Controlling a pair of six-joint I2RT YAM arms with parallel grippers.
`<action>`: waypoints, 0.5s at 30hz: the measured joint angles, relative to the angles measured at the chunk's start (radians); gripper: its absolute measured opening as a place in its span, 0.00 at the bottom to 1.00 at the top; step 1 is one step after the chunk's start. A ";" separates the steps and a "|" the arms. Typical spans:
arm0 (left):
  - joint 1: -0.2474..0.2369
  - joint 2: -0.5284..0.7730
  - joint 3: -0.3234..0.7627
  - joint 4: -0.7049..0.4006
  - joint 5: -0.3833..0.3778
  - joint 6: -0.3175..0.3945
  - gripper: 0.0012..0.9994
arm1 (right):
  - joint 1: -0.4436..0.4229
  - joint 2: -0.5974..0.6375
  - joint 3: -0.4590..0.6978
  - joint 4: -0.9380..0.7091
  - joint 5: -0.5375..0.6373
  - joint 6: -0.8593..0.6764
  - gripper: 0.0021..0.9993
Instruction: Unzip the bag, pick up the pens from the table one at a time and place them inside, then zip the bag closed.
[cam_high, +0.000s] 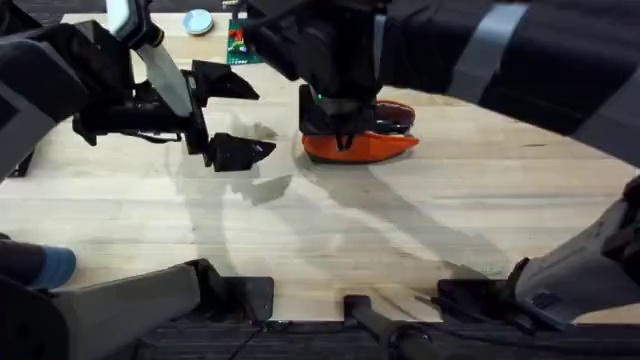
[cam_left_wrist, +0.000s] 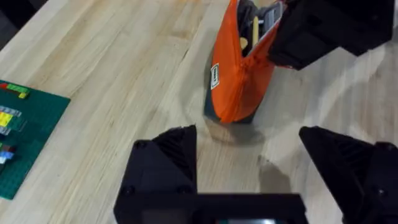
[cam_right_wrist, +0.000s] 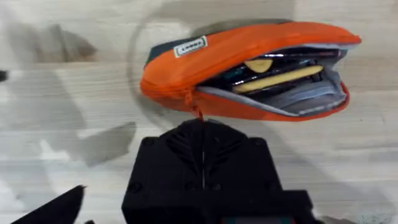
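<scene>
- The right tool, fingers together, pinches the red pull of the bag.
- The bag lies open at upper centre of the table, yellowish pen inside.
- The left tool hangs upper left, fingers apart, gripping nothing.

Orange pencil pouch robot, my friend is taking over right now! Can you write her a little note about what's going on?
Left gripper: open, empty, hovering above the table beside the pouch.
Right gripper: shut at the pouch's red zipper pull.
Orange pencil pouch: lying on the table, zipper open along most of its length.
Done: the yellowish pen and dark pens are inside.
Left: zip the pouch shut, then let go.
</scene>
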 joint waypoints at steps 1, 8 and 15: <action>0.000 0.000 0.000 -0.001 0.006 0.000 1.00 | 0.000 0.000 0.011 -0.003 -0.004 -0.004 0.03; 0.000 0.000 0.000 -0.009 0.069 0.000 1.00 | 0.000 -0.001 0.081 -0.010 -0.038 -0.049 0.03; 0.000 0.000 0.000 -0.021 0.155 0.000 1.00 | -0.012 0.000 0.087 -0.034 -0.044 -0.064 0.03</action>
